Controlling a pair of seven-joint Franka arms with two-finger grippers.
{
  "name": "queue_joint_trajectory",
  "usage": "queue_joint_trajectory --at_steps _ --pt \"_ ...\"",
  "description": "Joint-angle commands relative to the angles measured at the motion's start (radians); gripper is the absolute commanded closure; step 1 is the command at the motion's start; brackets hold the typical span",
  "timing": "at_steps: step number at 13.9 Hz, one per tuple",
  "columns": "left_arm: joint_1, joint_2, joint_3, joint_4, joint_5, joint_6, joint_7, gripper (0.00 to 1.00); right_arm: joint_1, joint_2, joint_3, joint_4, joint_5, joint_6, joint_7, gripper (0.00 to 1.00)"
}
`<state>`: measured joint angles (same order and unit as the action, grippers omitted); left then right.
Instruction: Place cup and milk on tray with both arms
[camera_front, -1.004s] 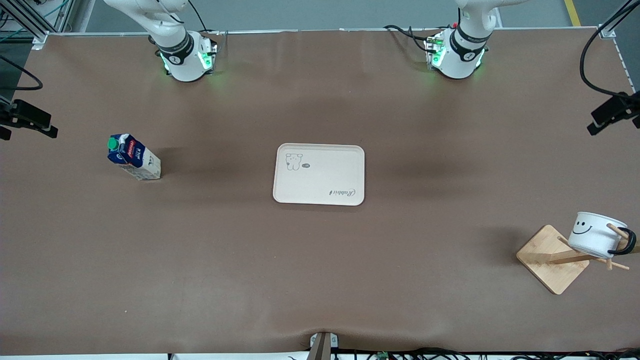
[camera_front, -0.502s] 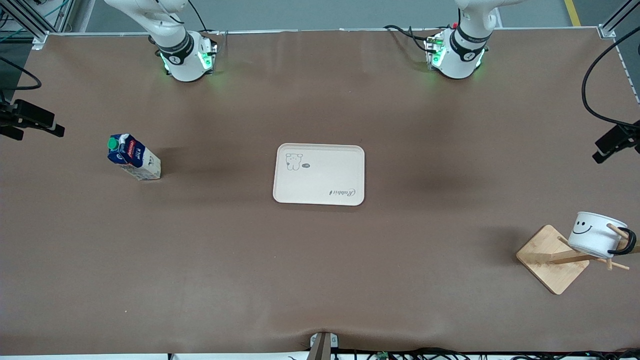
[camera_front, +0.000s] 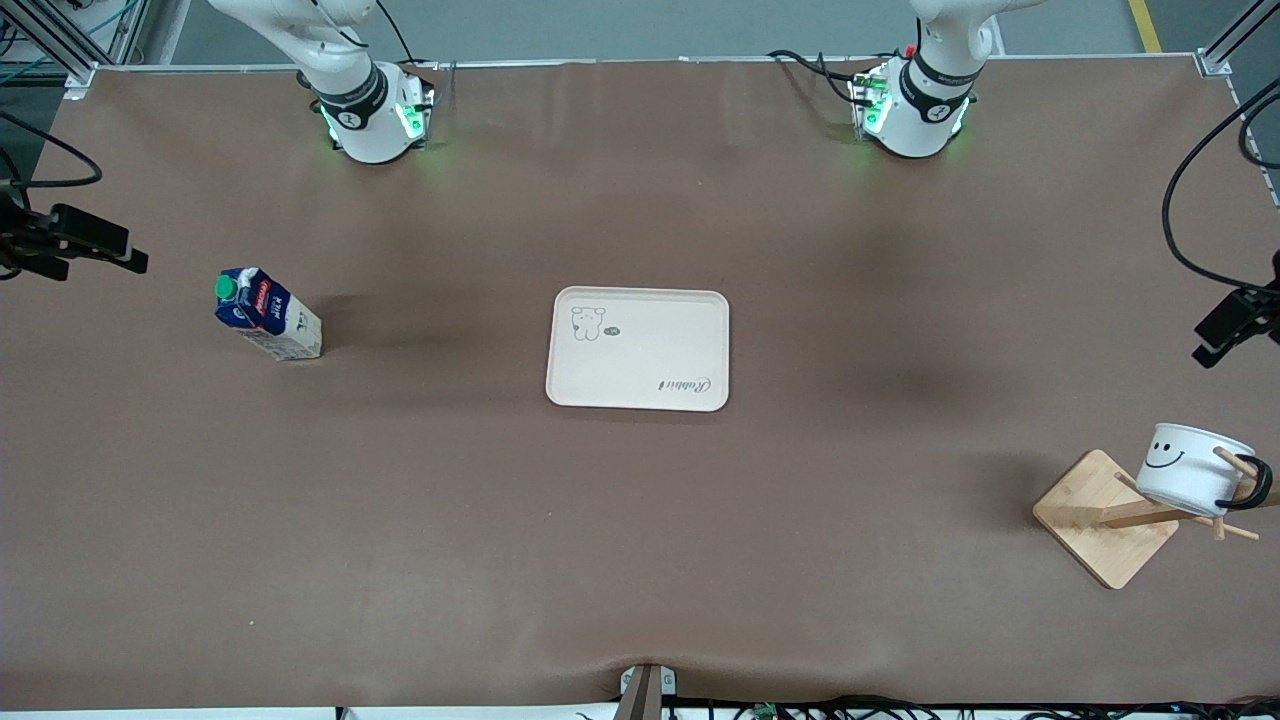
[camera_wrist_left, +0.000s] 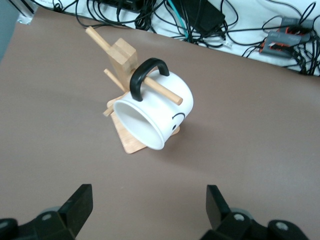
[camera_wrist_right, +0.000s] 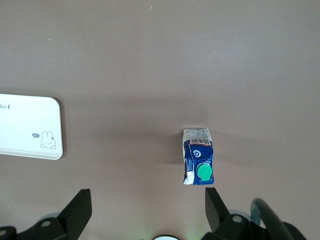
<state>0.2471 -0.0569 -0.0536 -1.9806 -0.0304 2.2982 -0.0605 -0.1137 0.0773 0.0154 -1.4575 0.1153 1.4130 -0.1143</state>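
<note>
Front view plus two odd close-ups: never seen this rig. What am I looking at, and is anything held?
Two robot arms are bolted along one table edge; the wide picture looks down from across the table. Each close-up comes from a camera on an arm's wrist. The left pincer hangs open over the cup, which hangs by its handle on a wooden rack. The right pincer hangs open over the milk, standing at the right arm's end. The tray lies mid-table with nothing on it. Nothing is held.
</note>
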Motion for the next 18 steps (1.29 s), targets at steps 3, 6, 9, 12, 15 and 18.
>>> queue_joint_trajectory --at_steps 3,6,9,12,15,18 --pt "0.023 0.095 -0.008 -0.018 -0.034 0.167 0.005 0.00 0.020 -0.013 0.003 -0.014 -0.023 0.001 -0.010 0.00" --pt "0.020 0.178 -0.012 -0.015 -0.039 0.308 0.007 0.04 0.031 -0.008 0.003 -0.033 -0.038 -0.040 -0.008 0.00" --pt "0.014 0.224 -0.017 -0.004 -0.039 0.378 0.005 0.13 0.066 -0.010 0.003 -0.030 -0.108 0.006 0.001 0.00" --pt "0.006 0.236 -0.020 -0.003 -0.040 0.405 0.005 0.22 0.055 -0.005 -0.002 -0.026 -0.102 0.081 0.001 0.00" --pt "0.006 0.241 -0.032 -0.006 -0.042 0.411 0.004 0.33 0.049 0.001 -0.002 -0.021 -0.101 0.093 -0.005 0.00" --pt "0.008 0.238 -0.035 -0.009 -0.043 0.411 0.005 0.44 0.049 0.001 -0.003 -0.024 -0.100 0.096 -0.005 0.00"
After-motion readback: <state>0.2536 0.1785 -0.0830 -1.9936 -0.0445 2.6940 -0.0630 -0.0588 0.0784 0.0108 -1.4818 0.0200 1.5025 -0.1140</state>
